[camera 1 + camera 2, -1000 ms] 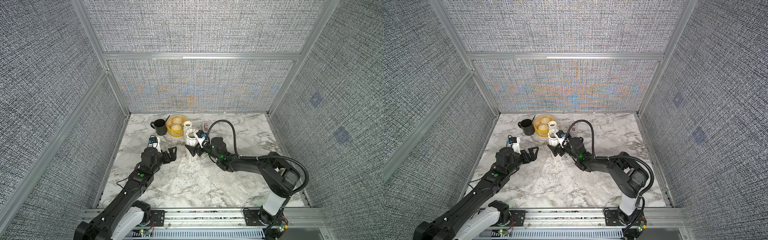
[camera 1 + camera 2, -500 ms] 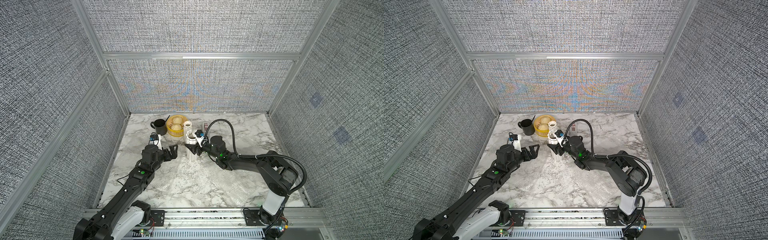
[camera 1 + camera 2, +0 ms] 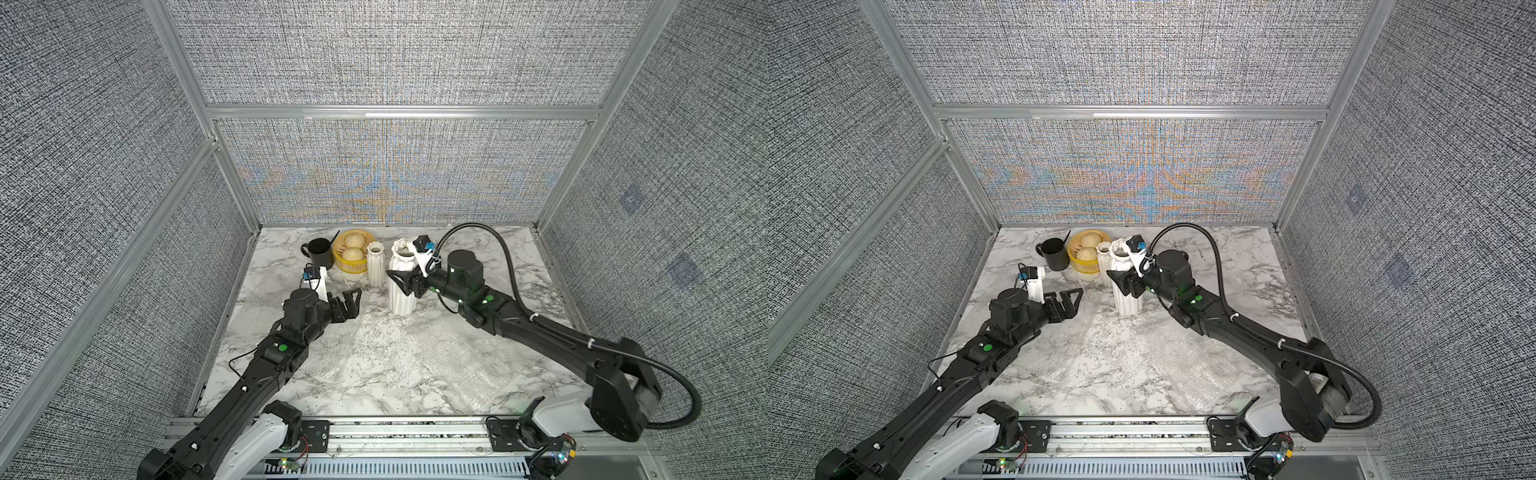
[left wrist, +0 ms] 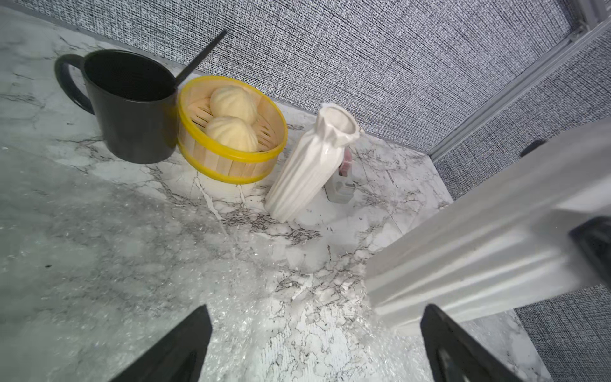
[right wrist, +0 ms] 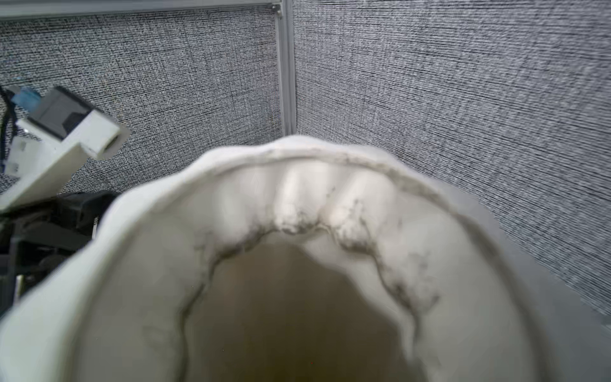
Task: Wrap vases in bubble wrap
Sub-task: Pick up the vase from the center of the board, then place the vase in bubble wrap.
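The large white fluted vase [image 3: 402, 296] [image 3: 1128, 302] is held upright in the air, off the table. My right gripper [image 3: 405, 284] [image 3: 1126, 283] is shut on its body, one black finger in front and the other behind. The right wrist view looks blurred into its scalloped mouth [image 5: 297, 198], and the fingers are hidden there. The small vase [image 3: 376, 264] [image 4: 307, 165] stands just behind and to the left. My left gripper [image 3: 349, 301] [image 3: 1065, 303] [image 4: 315, 307] hangs open over the wrap, left of the large vase [image 4: 479, 248].
A black mug [image 3: 319, 253] [image 4: 132, 109] and a yellow steamer basket [image 3: 352, 266] [image 4: 231, 162] with two buns stand at the back left. A grey tape dispenser [image 4: 340, 188] sits behind the small vase. Enclosure walls close in on three sides.
The right gripper has closed round the large vase, which now is slightly further right and higher in the picture. The left arm has barely moved.
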`<control>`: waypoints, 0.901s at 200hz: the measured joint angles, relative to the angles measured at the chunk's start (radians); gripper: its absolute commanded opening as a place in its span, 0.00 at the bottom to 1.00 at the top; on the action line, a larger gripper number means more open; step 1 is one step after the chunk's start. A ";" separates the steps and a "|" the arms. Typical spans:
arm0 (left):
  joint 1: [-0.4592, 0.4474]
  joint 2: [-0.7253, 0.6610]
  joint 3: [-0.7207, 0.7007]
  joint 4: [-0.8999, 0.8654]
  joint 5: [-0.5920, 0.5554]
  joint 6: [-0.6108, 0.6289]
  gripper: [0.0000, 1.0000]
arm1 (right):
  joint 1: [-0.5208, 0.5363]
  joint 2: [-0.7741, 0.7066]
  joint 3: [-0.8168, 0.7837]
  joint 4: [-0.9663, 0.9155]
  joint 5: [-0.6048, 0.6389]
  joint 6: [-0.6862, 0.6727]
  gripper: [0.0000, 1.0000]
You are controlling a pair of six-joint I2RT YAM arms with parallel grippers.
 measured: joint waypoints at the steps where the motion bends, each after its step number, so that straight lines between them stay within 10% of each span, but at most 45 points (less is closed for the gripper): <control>1: -0.004 0.002 0.001 -0.001 -0.003 -0.003 0.99 | -0.001 -0.004 0.003 -0.010 0.003 0.000 0.40; 92: -0.375 0.284 0.105 0.024 -0.077 -0.153 0.99 | -0.014 -0.024 0.293 -1.104 0.198 0.073 0.35; 180: -0.424 0.356 0.049 0.052 -0.163 -0.259 0.99 | -0.023 0.294 0.308 -1.251 0.225 0.074 0.34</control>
